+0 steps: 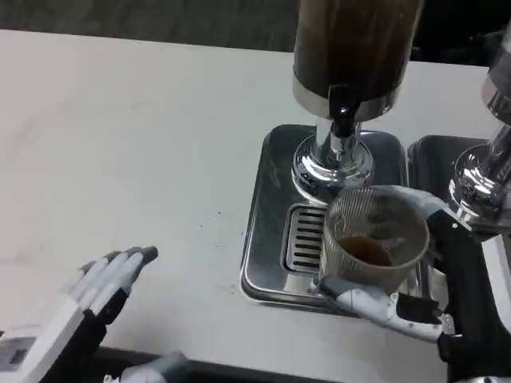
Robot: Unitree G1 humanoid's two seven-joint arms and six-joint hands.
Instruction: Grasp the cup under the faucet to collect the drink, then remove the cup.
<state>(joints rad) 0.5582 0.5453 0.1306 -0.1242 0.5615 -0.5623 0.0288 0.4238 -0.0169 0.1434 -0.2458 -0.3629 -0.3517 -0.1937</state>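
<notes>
Right hand (399,299) holds the clear cup (374,239), fingers clamped round it, over the drip tray's (267,231) front edge below the faucet (343,120). A little brown drink (367,250) sits inside. Left hand (104,287) hovers near the table's (120,144) front edge, fingers straight and together.

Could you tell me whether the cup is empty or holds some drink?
Partly filled: brown liquid lies at the bottom of the clear cup.
</notes>
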